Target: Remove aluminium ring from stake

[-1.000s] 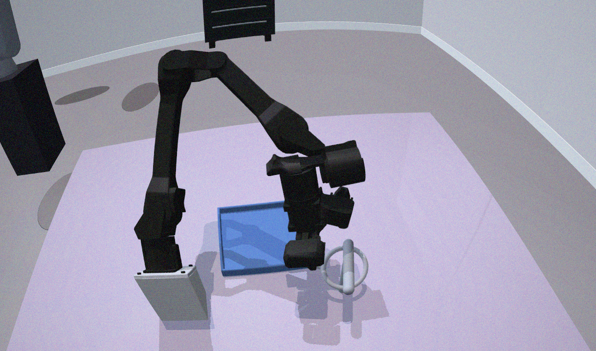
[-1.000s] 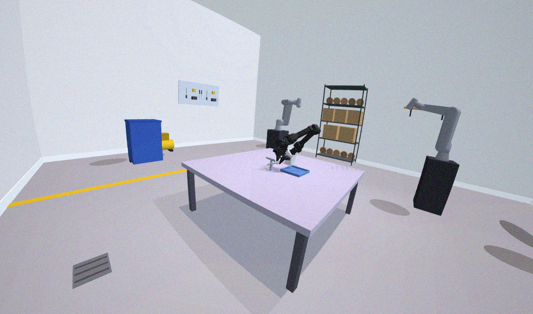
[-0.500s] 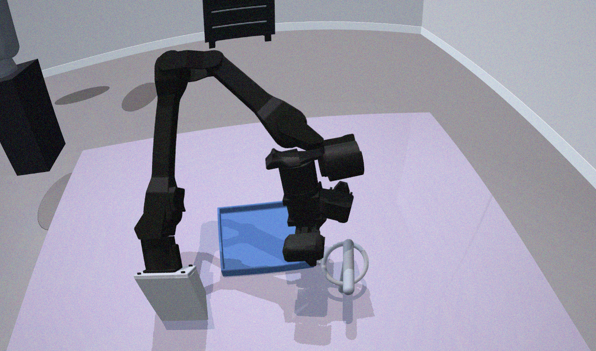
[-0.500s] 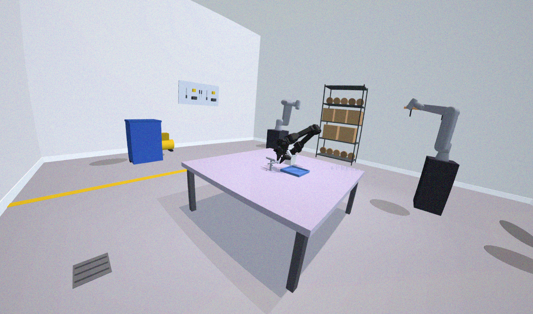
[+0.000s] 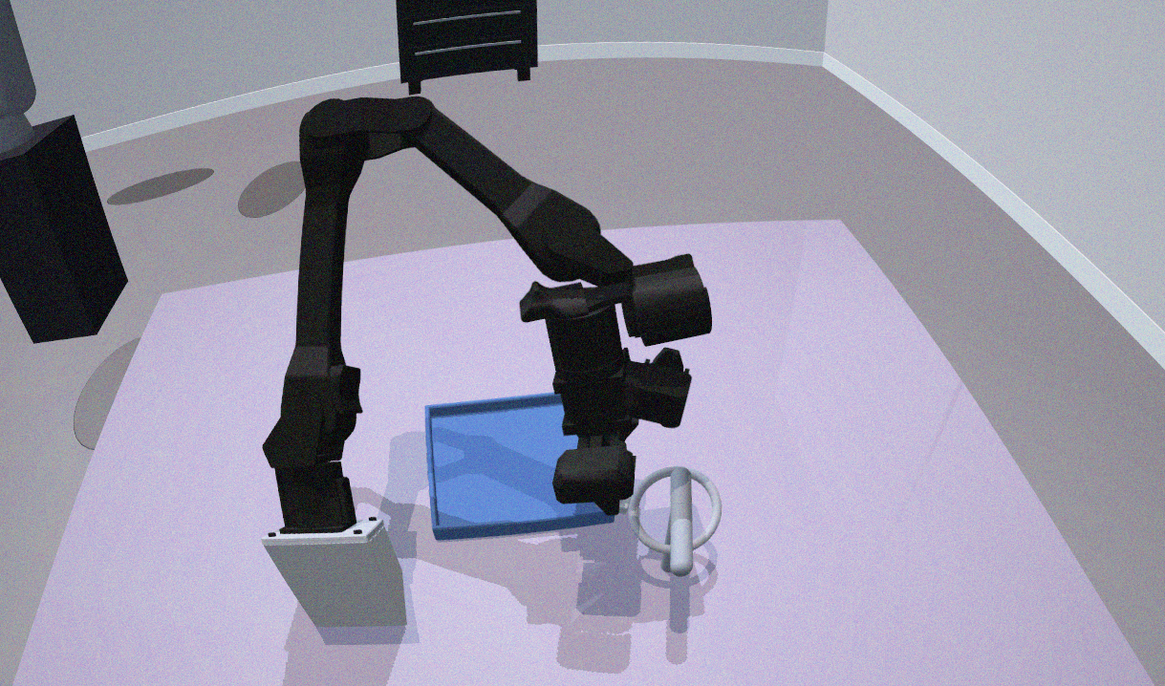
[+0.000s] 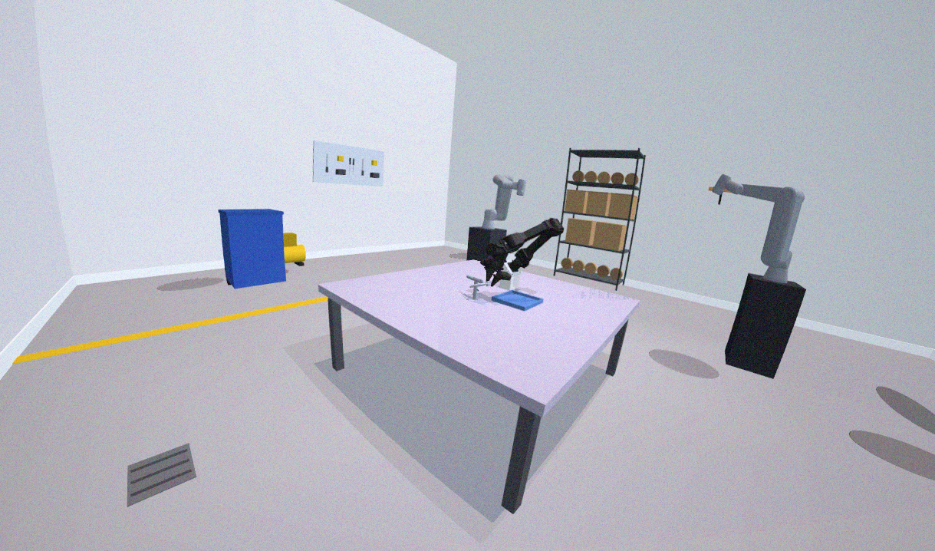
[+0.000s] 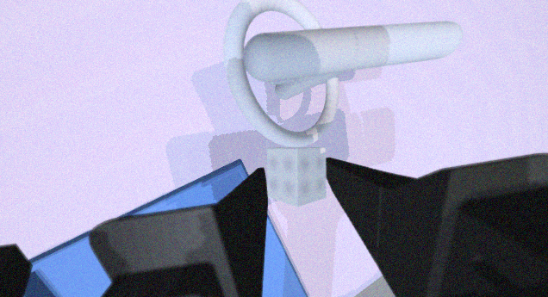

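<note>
Ring held by its tab, 1 stake to clear
My gripper [image 5: 610, 510] [image 6: 493, 282] [image 7: 294, 169] is clamped on the welded tab [image 7: 296, 176], probably to keep its fingers outside the cross-bar [image 5: 680, 520] [image 6: 474, 278] [image 7: 358, 49]. The aluminium ring [image 5: 716, 511] [image 6: 482, 284] [image 7: 236, 81] is off the table [image 5: 825, 383] [image 6: 429, 308] [image 7: 86, 75], apparently around the stake, between the blue tray [image 5: 501, 527] [image 6: 523, 306] [image 7: 172, 197] and the table's right edge from above.

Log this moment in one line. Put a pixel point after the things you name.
gripper [image 5: 618, 508] [image 6: 493, 282] [image 7: 294, 169]: shut on tab [image 7: 296, 176] | ring [image 5: 716, 510] [image 6: 482, 284] [image 7: 234, 81]: at cross-bar [image 5: 680, 525] [image 6: 474, 278] [image 7: 353, 49], outside tray [image 5: 432, 478] [image 6: 523, 307] [image 7: 189, 197] | placing, release: not done
</note>
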Available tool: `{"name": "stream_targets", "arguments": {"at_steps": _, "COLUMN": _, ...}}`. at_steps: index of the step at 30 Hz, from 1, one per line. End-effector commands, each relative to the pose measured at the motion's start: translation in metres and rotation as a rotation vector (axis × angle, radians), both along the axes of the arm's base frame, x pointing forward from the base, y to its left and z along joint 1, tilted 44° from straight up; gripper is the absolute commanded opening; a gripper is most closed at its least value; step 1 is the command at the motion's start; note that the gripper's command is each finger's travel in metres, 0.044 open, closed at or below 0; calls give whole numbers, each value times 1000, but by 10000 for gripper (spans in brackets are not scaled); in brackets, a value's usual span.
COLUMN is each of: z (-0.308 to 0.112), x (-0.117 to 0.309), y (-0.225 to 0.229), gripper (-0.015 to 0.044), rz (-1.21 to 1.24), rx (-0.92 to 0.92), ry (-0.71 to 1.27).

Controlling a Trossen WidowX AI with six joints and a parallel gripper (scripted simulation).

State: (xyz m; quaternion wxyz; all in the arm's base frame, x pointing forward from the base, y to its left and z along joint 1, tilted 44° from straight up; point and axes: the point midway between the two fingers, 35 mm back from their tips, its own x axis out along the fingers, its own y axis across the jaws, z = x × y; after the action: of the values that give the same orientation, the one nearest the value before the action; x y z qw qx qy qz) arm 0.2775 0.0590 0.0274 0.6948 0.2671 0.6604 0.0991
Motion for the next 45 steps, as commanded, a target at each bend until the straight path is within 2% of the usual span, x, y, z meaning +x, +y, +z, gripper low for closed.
{"name": "stream_targets", "arguments": {"at_steps": 1, "z": 3, "x": 2, "y": -2, "gripper": 0, "rz": -2, "rx": 8, "ry": -8}}
{"name": "stream_targets", "arguments": {"at_steps": 21, "z": 7, "x": 1, "y": -16, "gripper": 0, "rz": -17, "rx": 100, "ry": -19}}
{"name": "stream_targets", "arguments": {"at_steps": 45, "z": -12, "x": -4, "y": -35, "gripper": 0, "rz": -43, "rx": 270, "ry": -39}}
